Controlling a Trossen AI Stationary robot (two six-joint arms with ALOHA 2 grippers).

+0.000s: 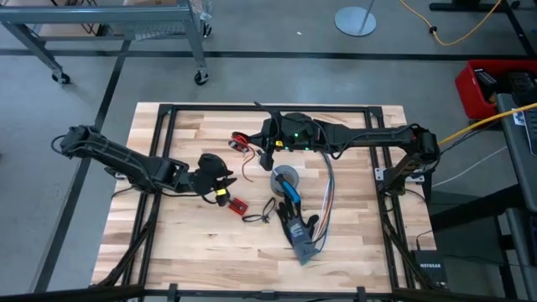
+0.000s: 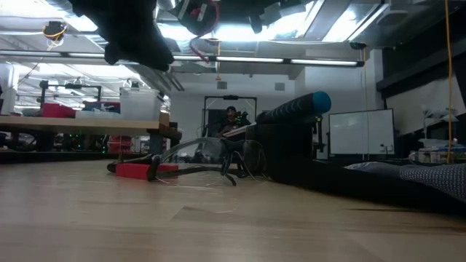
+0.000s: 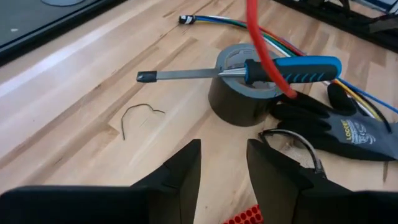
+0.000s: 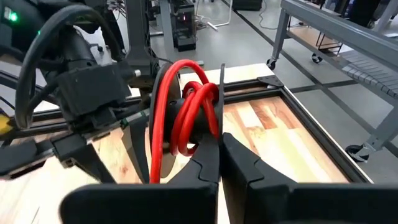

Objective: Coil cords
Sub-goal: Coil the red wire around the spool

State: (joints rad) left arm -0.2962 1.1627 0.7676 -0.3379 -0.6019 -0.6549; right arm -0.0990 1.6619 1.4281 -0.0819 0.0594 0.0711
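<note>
High view, left arm: the left gripper (image 1: 220, 178) hovers over the wooden slatted table (image 1: 168, 243), just beside a small red board (image 1: 237, 205); its fingers are parted and empty.
High view, right arm: the right gripper (image 1: 252, 144) reaches across the table's far side, pinching the coiled red-and-black cord (image 1: 240, 142).
High view, clutter: a grey tape roll (image 1: 287, 178) with a blue-handled screwdriver (image 1: 288, 190) across it, a black work glove (image 1: 300, 228) and multicoloured ribbon wires (image 1: 327, 197) beside it.
Low view: red board (image 2: 138, 170) flat on the table; red cord loop (image 2: 204, 29) hangs above.
Left wrist view: two dark fingers (image 3: 180, 174) apart, nothing between; tape roll (image 3: 239, 99) and screwdriver (image 3: 292, 70) ahead; a red cord strand (image 3: 264, 50) crosses in front.
Right wrist view: fingers (image 4: 208, 165) clenched on the red cord coil (image 4: 183, 115), lifted off the table.
</note>
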